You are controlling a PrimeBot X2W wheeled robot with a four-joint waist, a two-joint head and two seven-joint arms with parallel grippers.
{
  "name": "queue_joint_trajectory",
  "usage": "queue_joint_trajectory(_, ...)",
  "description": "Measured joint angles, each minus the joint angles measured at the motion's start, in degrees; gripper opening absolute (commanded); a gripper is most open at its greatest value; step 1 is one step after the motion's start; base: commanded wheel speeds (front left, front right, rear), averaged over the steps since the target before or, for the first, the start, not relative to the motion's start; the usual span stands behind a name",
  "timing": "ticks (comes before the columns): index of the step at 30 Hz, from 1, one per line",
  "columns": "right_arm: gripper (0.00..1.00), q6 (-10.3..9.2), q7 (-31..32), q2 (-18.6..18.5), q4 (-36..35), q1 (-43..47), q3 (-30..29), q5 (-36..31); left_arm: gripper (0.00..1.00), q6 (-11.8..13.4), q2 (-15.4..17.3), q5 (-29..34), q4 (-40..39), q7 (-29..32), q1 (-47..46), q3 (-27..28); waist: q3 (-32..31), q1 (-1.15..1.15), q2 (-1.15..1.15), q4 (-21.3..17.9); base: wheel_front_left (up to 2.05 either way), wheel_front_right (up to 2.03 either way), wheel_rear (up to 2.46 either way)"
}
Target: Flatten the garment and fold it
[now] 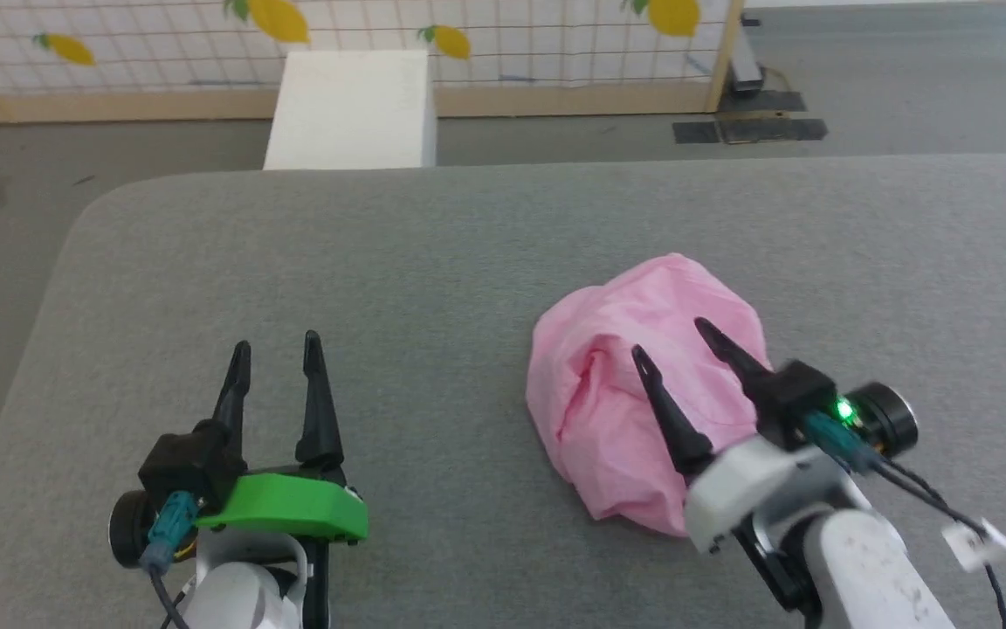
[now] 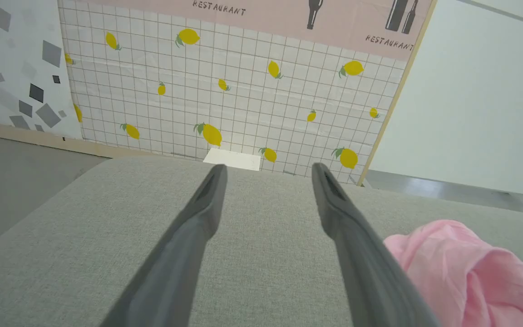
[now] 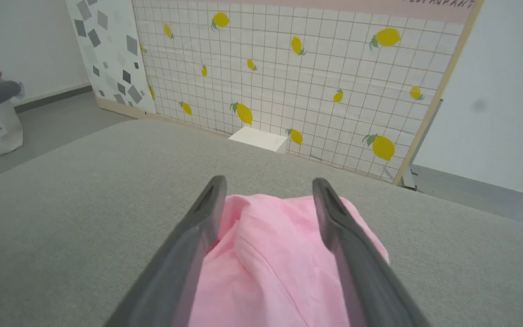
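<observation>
In the head view the garment point(image 1: 643, 384) lies crumpled in a pink mound on the grey bench point(image 1: 381, 262), right of centre. The left gripper point(image 1: 276, 342) is well to its left, fingers apart over bare bench. The right gripper point(image 1: 671, 337) is spread over the mound's near side. In the left wrist view the parted fingers point(image 2: 189, 245) hold nothing, and the garment point(image 2: 466, 272) sits at lower right. In the right wrist view the open fingers point(image 3: 352, 254) straddle the garment point(image 3: 270, 259); whether they touch it cannot be told.
</observation>
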Motion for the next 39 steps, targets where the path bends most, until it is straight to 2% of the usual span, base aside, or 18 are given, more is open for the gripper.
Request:
queue_joint_trajectory(3,1.0,0.01,9.3,-1.5,3.1,-5.2,2.2,-1.5,1.0,-0.6,-2.0,2.4,-2.1,0.0,1.0,2.2,0.8,0.0,0.0,2.0,0.0,0.0,0.0)
queue_joint_trajectory(7,1.0,0.0,22.9,-4.0,8.6,-11.2,4.2,-3.6,1.0,-2.5,-3.6,4.7,-3.0,-0.1,1.0,3.5,2.3,0.0,0.0,4.9,0.0,0.0,0.0)
queue_joint_trajectory(10,1.0,0.01,28.9,-5.1,11.1,-14.2,5.9,-3.9,1.0,-3.5,-4.3,5.1,-2.9,-0.1,1.0,4.3,3.4,0.0,0.0,6.9,0.0,0.0,0.0)
queue_joint_trajectory(11,0.42,0.01,30.4,-5.3,11.6,-15.1,6.4,-3.9,1.0,-3.9,-4.4,5.1,-2.7,0.0,1.0,4.4,3.7,0.0,0.0,7.6,0.0,0.0,0.0)
queue_joint_trajectory(12,0.0,0.01,31.1,-5.5,11.9,-15.7,6.8,-3.9,1.0,-4.2,-4.5,5.1,-2.7,0.0,1.0,4.4,4.0,0.0,0.0,8.1,0.0,0.0,0.0)
queue_joint_trajectory(18,0.0,0.01,29.7,-5.0,10.5,-17.3,8.8,-0.7,1.0,-4.8,-4.6,4.5,-1.0,-0.1,1.0,3.8,5.0,0.0,0.0,11.0,0.0,0.0,0.0)
queue_joint_trajectory(25,0.0,0.01,19.7,-0.6,3.1,-20.6,7.1,5.2,1.0,-4.7,-4.7,4.4,0.0,-0.1,1.0,3.4,3.6,0.0,0.0,10.7,0.0,0.0,0.0)
queue_joint_trajectory(28,0.0,0.01,17.5,0.4,0.4,-21.0,2.6,7.0,1.0,-4.7,-4.7,4.4,-0.1,-0.1,1.0,3.6,3.0,0.0,0.0,10.0,0.0,0.0,0.0)
queue_joint_trajectory(31,0.0,0.01,18.2,0.5,0.5,-19.2,-3.4,7.2,1.0,-4.7,-4.7,4.4,-0.2,-0.1,1.0,3.7,2.7,0.0,0.0,9.4,0.0,0.0,0.0)
queue_joint_trajectory(39,0.0,0.0,20.3,0.5,10.5,-6.5,-16.1,2.2,1.0,-4.8,-4.8,4.5,0.1,-0.1,1.0,3.3,3.2,0.0,0.0,8.2,0.0,0.0,0.0)
